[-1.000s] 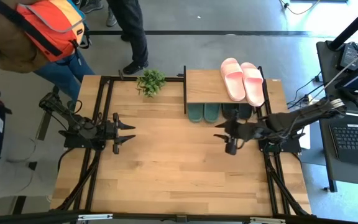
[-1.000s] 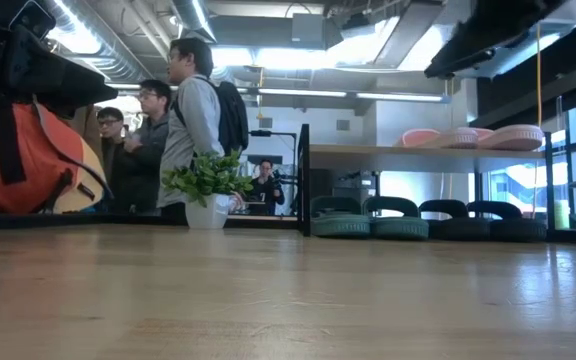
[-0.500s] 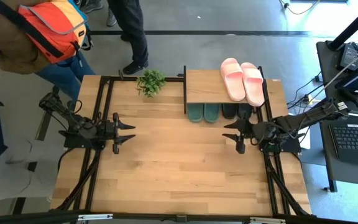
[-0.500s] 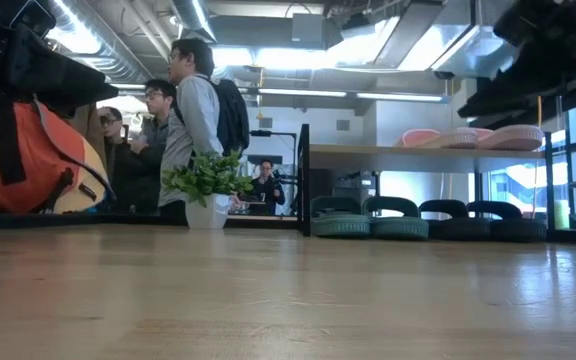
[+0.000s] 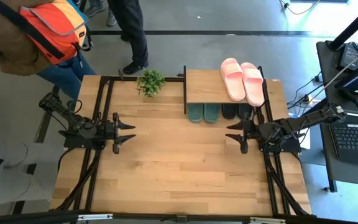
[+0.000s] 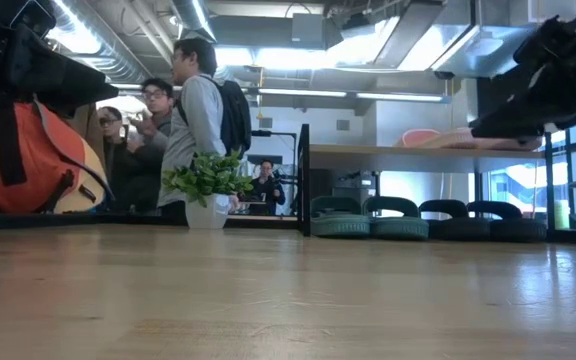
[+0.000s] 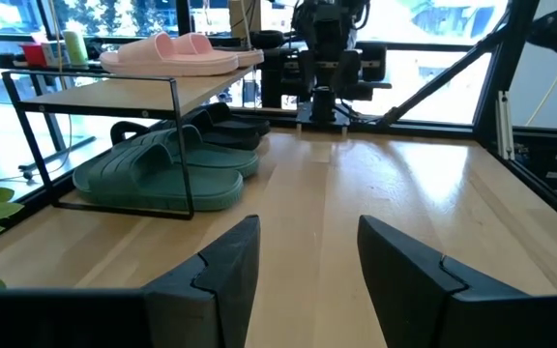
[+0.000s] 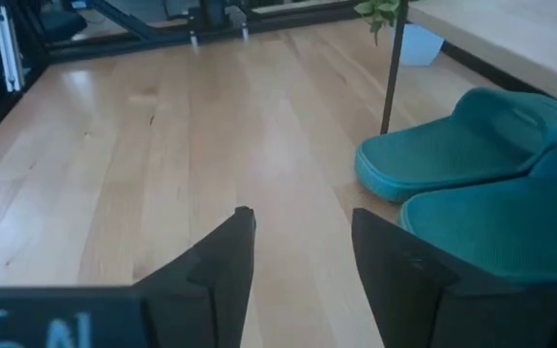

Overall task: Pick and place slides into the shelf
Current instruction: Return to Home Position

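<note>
Slides (image 5: pixel 202 112) of all three pairs were at the shelf (image 5: pixel 204 87), which stood at the far edge of the table (image 5: pixel 179 180), nearer to its far right corner.

By the left edge, about halfway along it, the left gripper (image 5: pixel 133 132) hung over bare wood with its fingers (image 7: pixel 228 259) apart and nothing between them. This arm looked parked. A potted plant (image 5: pixel 151 81) stood at the far edge, just beside the left end of the shelf. Under the plank, on the lower level, the green pair (image 7: pixel 162 169) lay side by side at the left, and the black pair (image 5: pixel 237 111) lay next to it at the right. The pink pair (image 5: pixel 243 79) lay on top of the plank, at its right end.

Near the right edge, the right gripper (image 5: pixel 230 132) was above the table, just in front of the black pair and not touching it. Its fingers (image 8: pixel 222 253) were also apart and empty.

In my judgement the placing part was finished and the step in hand was the return to the rest pose. For the next move there was nothing to grasp. The right arm needed only to fold back toward the right edge, like the left arm on its side, and to keep clear of the thin black frame and of the nearest slides.
</note>
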Tool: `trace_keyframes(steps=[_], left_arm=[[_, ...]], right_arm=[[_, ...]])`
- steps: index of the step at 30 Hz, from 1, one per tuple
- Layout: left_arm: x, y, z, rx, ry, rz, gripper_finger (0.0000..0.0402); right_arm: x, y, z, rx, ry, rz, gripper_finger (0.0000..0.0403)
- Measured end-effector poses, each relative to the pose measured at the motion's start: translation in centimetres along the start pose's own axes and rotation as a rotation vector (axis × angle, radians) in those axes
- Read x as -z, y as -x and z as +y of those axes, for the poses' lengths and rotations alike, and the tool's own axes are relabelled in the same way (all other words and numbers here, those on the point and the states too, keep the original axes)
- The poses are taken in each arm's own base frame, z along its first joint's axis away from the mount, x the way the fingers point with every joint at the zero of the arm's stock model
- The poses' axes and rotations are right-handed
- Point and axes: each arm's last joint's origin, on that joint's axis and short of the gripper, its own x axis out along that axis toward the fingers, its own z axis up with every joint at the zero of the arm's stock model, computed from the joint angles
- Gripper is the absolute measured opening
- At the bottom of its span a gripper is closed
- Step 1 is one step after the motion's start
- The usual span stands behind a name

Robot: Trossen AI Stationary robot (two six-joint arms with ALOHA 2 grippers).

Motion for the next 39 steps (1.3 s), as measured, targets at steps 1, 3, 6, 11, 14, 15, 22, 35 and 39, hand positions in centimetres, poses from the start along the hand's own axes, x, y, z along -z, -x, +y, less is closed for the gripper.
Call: trace_keyframes(steps=[1, 3, 6, 11, 14, 15, 22, 35, 39], left_arm=[[0.0, 0.0, 0.0, 0.0, 0.0, 0.0, 0.0168], [0.0, 0.0, 0.0, 0.0, 0.0, 0.0, 0.0168], [0.0, 0.0, 0.0, 0.0, 0.0, 0.0, 0.0168], [0.0, 0.0, 0.0, 0.0, 0.0, 0.0, 0.0168], [0.0, 0.0, 0.0, 0.0, 0.0, 0.0, 0.0168], [0.0, 0.0, 0.0, 0.0, 0.0, 0.0, 0.0168], [0.0, 0.0, 0.0, 0.0, 0.0, 0.0, 0.0168], [0.0, 0.0, 0.0, 0.0, 0.0, 0.0, 0.0168], [0.0, 0.0, 0.0, 0.0, 0.001, -0.001, 0.0168]], right_arm=[[0.2, 0.0, -0.1, -0.002, -0.003, -0.007, 0.0174], [0.5, 0.1, -0.2, -0.004, -0.008, -0.017, 0.0174], [0.9, 0.2, -0.4, -0.008, -0.008, -0.032, 0.0174], [1.9, 0.2, -0.7, -0.013, -0.006, -0.05, 0.0174], [2.1, 0.3, -0.8, -0.017, -0.01, -0.067, 0.0174], [2.1, 0.4, -0.8, -0.019, -0.005, -0.073, 0.0174], [1.6, 1.0, -1.0, -0.029, 0.052, -0.141, 0.0174], [0.9, 2.1, -1.3, -0.048, 0.053, -0.265, 0.0174], [0.9, 2.1, -1.3, -0.048, 0.051, -0.263, 0.0174]])
